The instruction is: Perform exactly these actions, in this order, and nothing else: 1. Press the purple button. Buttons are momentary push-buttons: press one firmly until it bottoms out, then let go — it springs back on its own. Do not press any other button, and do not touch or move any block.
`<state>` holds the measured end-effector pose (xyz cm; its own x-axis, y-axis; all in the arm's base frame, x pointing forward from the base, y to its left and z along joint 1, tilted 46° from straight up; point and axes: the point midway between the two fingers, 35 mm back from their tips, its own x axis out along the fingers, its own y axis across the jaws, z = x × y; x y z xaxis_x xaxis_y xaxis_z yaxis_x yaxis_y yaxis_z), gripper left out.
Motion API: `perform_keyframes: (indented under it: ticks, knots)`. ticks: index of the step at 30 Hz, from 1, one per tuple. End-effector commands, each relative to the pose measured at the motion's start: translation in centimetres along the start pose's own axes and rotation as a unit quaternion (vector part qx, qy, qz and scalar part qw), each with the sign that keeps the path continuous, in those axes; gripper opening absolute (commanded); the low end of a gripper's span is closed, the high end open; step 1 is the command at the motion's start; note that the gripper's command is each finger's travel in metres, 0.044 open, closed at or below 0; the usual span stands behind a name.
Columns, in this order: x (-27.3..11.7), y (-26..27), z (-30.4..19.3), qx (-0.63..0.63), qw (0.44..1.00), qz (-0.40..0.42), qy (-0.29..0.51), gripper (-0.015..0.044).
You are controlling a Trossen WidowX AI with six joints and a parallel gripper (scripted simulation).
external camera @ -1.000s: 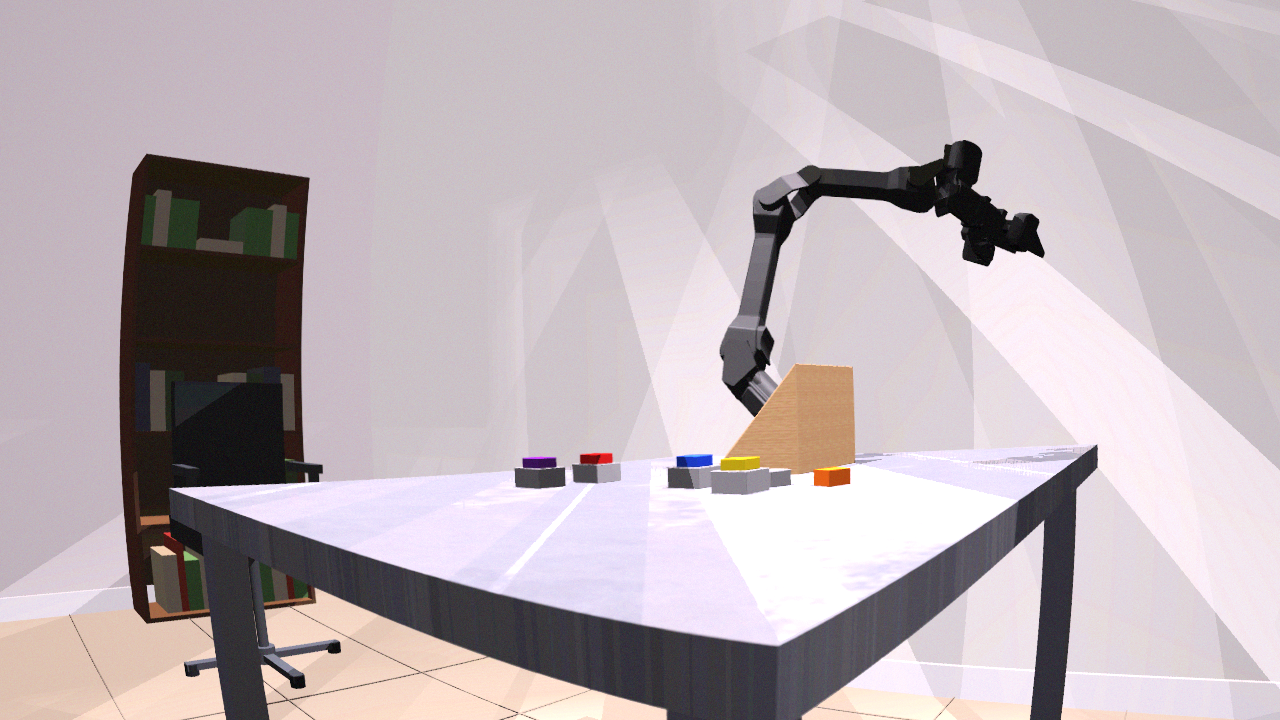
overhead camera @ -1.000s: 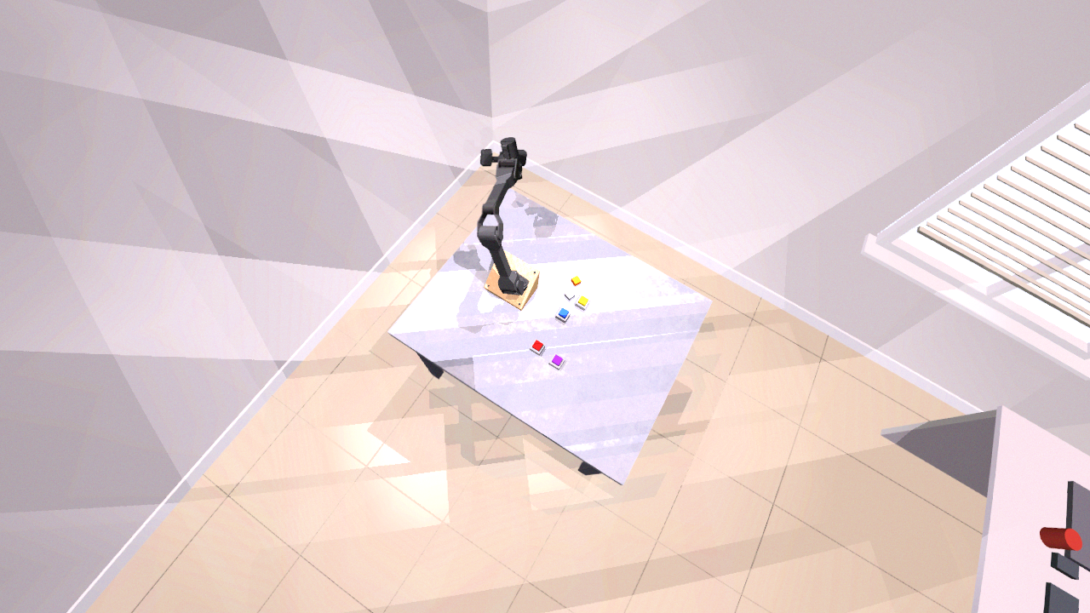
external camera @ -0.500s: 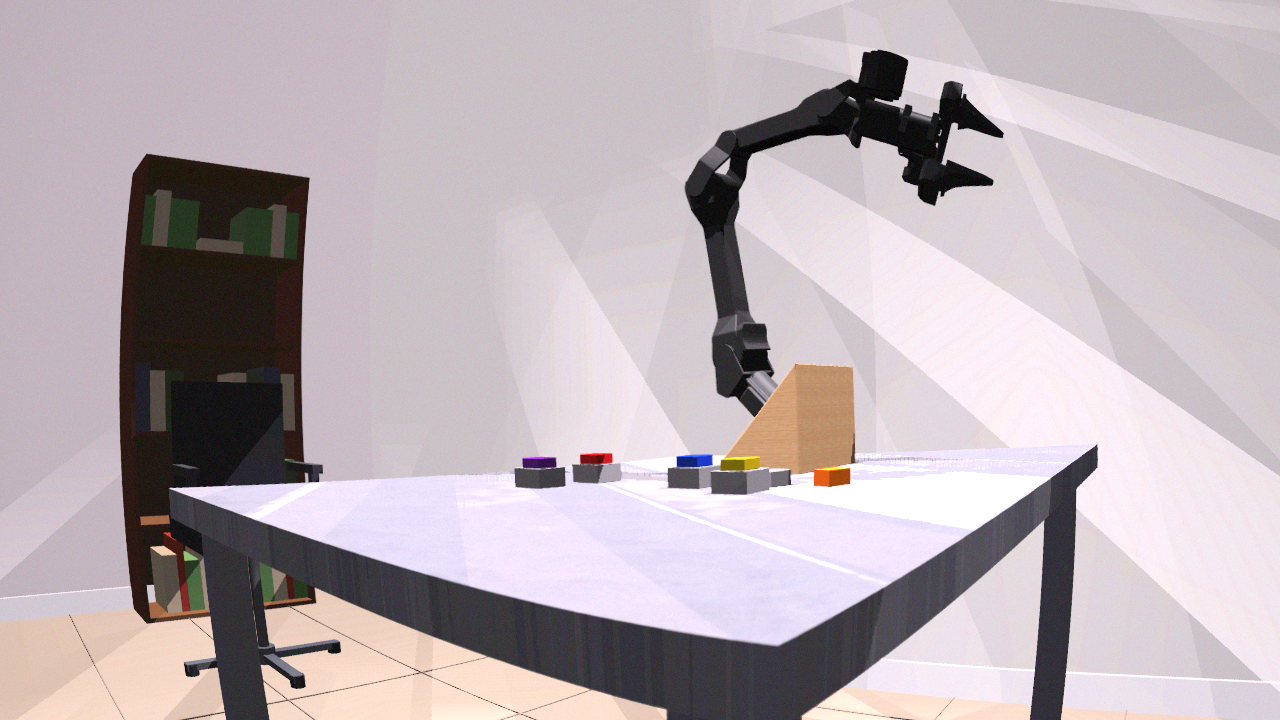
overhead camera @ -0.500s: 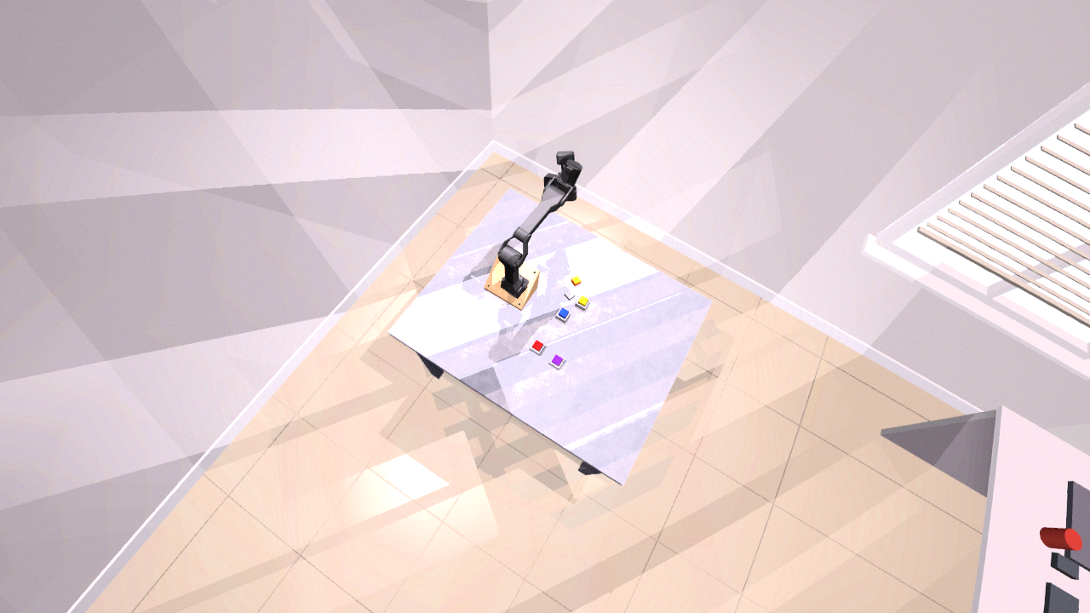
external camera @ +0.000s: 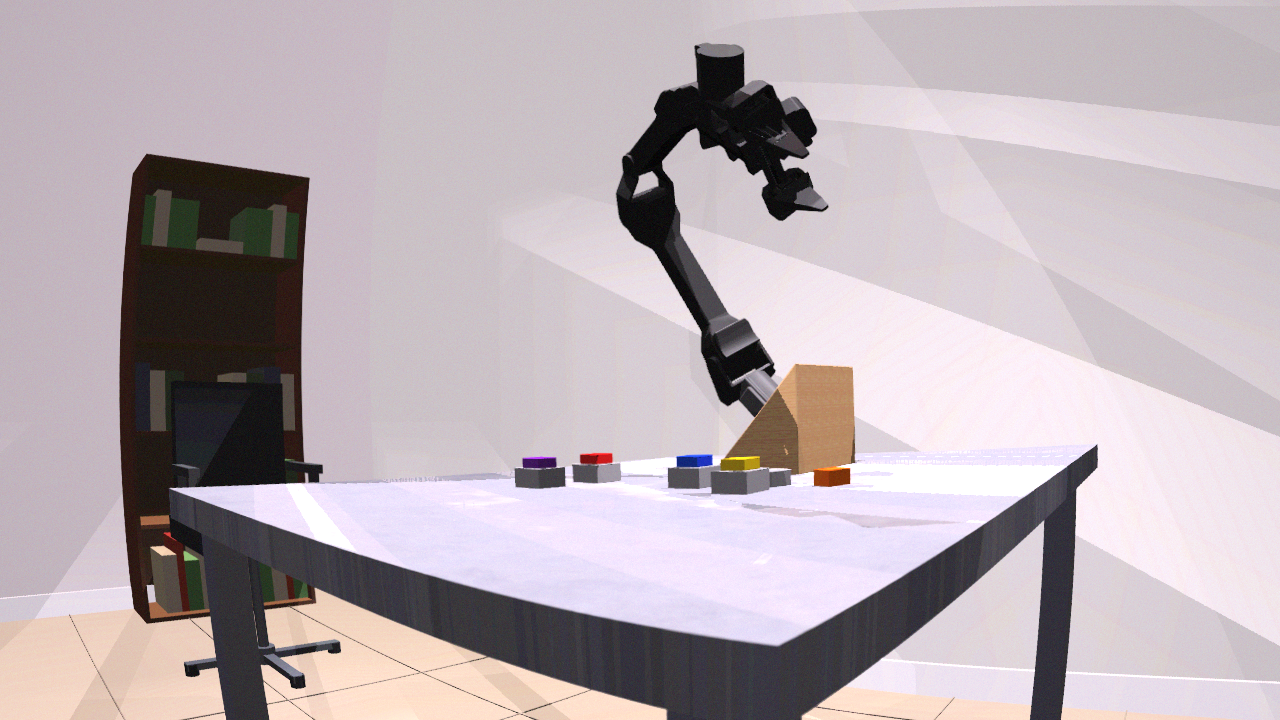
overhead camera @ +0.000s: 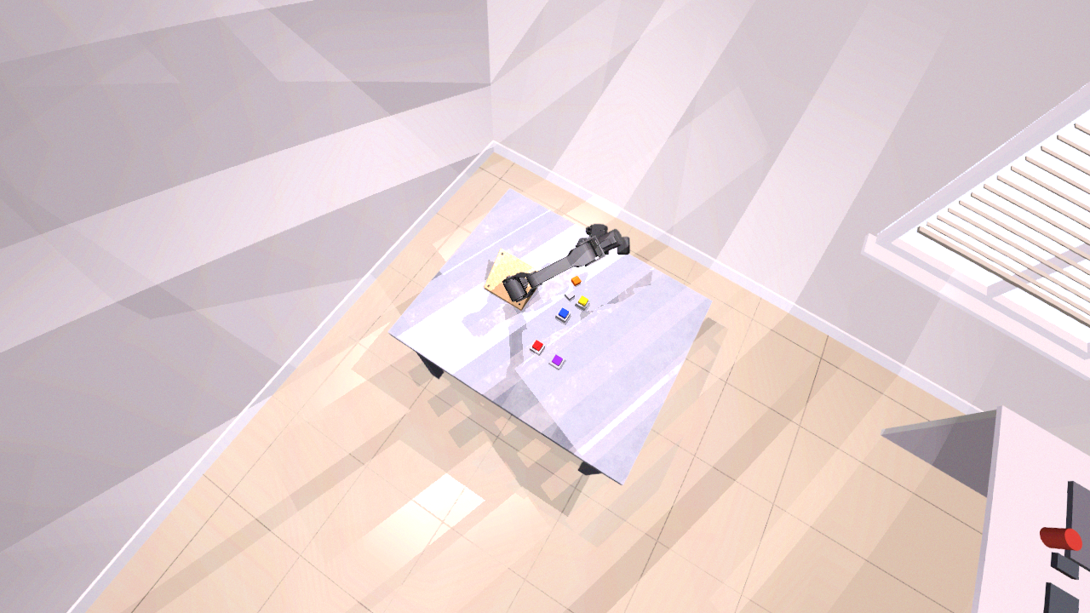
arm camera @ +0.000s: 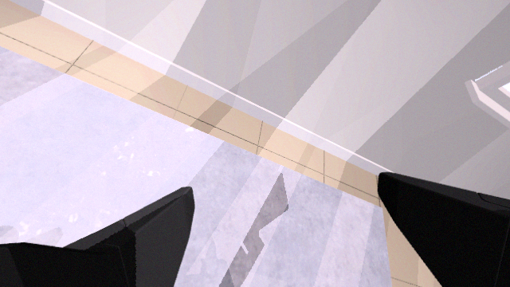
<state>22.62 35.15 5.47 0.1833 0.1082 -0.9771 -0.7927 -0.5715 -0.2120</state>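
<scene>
Open black claw held high above the table, well apart from the purple button.

The small square purple button on its grey base [external camera: 538,471] sits at the left end of the button row on the pale marbled table [external camera: 626,555], beside the red button [external camera: 596,466]. The black parallel-jaw gripper [external camera: 796,198] hangs far up and to the right, jaws spread wide and holding nothing. The black jointed arm [external camera: 689,277] rises from its tan wooden wedge mount [external camera: 810,416], folding over at the top.

You've got pale walls streaked with light, beige tiled floor [external camera: 53,662], a dark bookshelf [external camera: 214,385] and office chair [external camera: 232,456] beside it.
</scene>
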Motion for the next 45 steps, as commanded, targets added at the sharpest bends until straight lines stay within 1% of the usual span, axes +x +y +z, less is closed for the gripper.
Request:
perform_keyframes:
  ticks: [1,4,8,11,14,18,19,24,26,30,38,39,45]
  knots:
    - [-1.5,-0.4,-7.3,0.162,0.984,-0.003,0.073,0.0400]
    - [-3.2,0.1,-13.6,0.299,0.944,-0.012,0.136,0.0400]
    - [-5.9,2.2,-21.6,0.469,0.855,-0.035,0.219,0.0400]
    - [-8.4,4.7,-27.0,0.579,0.764,-0.059,0.278,0.0400]
    - [-11.3,8.1,-31.8,0.671,0.654,-0.090,0.336,0.0400]
    - [-15.3,13.2,-36.7,0.757,0.497,-0.137,0.403,0.0400]
    - [-15.8,13.8,-37.2,0.764,0.477,-0.143,0.410,0.0400]
    - [-16.0,14.0,-37.3,0.766,0.471,-0.145,0.412,0.0400]
    - [-15.3,14.4,-38.0,0.767,0.471,-0.144,0.412,0.0348]
    - [-12.4,16.9,-40.9,0.766,0.471,-0.146,0.413,0.0242]
    - [-12.3,17.1,-41.1,0.766,0.471,-0.146,0.413,0.0033]
    - [-12.3,17.1,-41.1,0.766,0.471,-0.146,0.413,0.0020]
    - [-12.3,17.1,-41.1,0.766,0.471,-0.146,0.413,0.0020]
